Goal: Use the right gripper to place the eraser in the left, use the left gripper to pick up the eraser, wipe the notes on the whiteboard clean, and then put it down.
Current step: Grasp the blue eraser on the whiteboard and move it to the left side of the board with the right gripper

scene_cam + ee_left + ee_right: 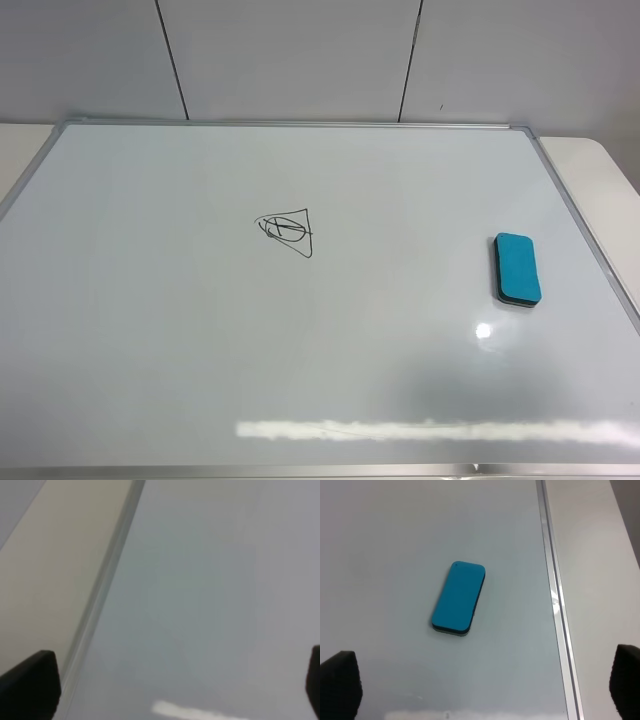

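Eraser (517, 268) lies flat on the whiteboard (300, 350) at its 3 o'clock side (teal face up), well apart from the notes (287, 229), which sit just 11 o'clock of centre. Left tool (172, 685) and right tool (482, 680) both hang released, jaws wide, grasping nothing; the right one hovers high on the near side of the eraser.

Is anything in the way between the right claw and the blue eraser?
No, nothing visible. The eraser lies flat and alone on the whiteboard, and only bare board shows between it and the open right gripper.
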